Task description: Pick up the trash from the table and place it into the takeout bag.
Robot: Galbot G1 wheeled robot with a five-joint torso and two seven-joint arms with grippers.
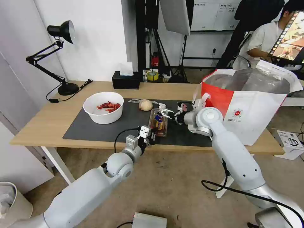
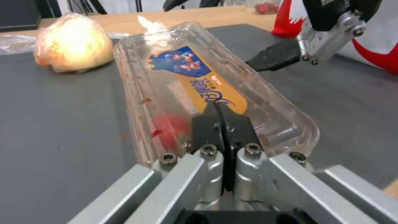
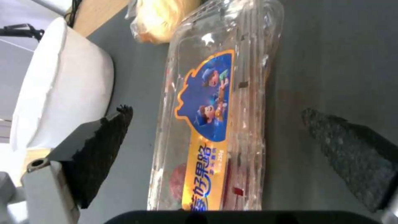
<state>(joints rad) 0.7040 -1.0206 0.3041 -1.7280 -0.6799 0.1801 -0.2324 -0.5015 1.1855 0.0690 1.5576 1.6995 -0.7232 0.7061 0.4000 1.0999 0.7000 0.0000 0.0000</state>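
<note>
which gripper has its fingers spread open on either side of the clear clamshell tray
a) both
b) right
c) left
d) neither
b: in the right wrist view the right gripper has a pad on each side of the clamshell tray, while the left gripper has its fingers shut together at the tray's near end.

A black desk lamp [image 1: 60, 57] stands at the far left corner, its jointed arm angled up and its shade turned to the right — the cord [image 1: 68, 95] trails from its round base. A black tissue box [image 1: 126, 79] with a white tissue sticking up sits along the back edge. Just right of it lies a roll of yellow tape [image 1: 152, 75]. On the floor, bottom left — a pale bin [image 1: 12, 204]
</note>
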